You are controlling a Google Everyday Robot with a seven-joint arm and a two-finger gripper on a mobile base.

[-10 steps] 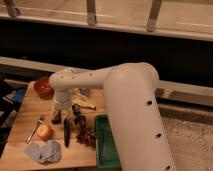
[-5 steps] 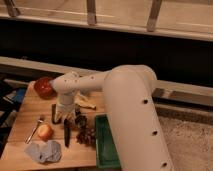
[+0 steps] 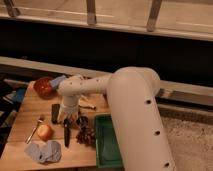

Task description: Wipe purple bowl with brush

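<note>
The purple bowl [image 3: 82, 121] is a small dark round bowl on the wooden table, just left of the green tray. The brush [image 3: 66, 133] is a long thin black stick lying roughly upright in the picture, left of the bowl. My gripper [image 3: 68, 118] hangs from the white arm directly over the brush's upper end, just left of the bowl. The gripper hides the top of the brush, and I cannot see whether it touches it.
A reddish-brown bowl [image 3: 44, 87] stands at the back left. A black block [image 3: 55, 112], a silver spoon [image 3: 35, 130], an orange fruit [image 3: 45, 131], a grey cloth [image 3: 44, 150], dark grapes [image 3: 86, 136] and a green tray [image 3: 107, 142] share the table [image 3: 25, 112].
The gripper has shifted slightly right and lower, onto the upper end of the brush. The brush and the bowl have stayed where they were.
</note>
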